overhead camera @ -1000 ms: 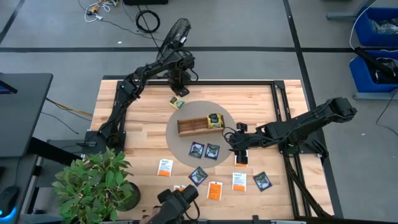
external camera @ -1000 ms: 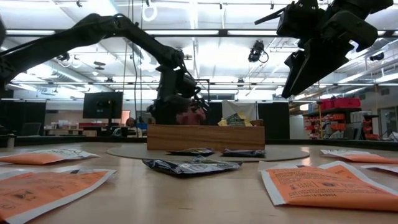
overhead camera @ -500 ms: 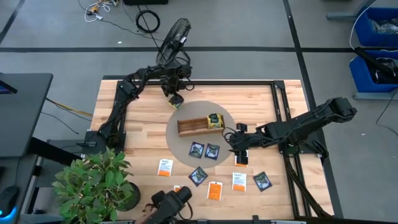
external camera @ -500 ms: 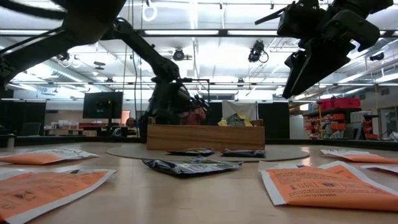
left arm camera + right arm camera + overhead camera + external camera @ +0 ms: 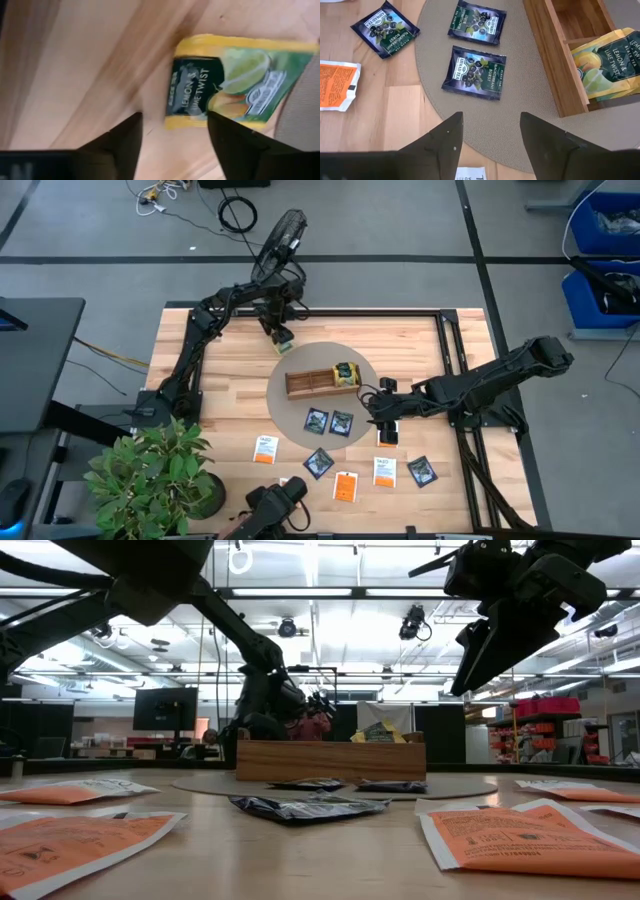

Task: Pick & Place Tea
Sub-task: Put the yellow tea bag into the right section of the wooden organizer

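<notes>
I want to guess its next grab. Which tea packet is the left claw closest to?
The yellow-green lemon and lime packet lying alone on the bare wood beyond the wooden tray. The closing left gripper is down right at it; every other loose packet lies on the tray's other side.

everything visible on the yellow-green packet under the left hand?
The yellow-green packet is a flat square sachet, yellow-edged, with a green face showing lime and lemon artwork and a dark label reading "Lemon & Lime Twist". It lies flat on the bare wood table just beyond the round grey mat, apart from the wooden tray. The left hand is down at its edge with fingers closing.
</notes>
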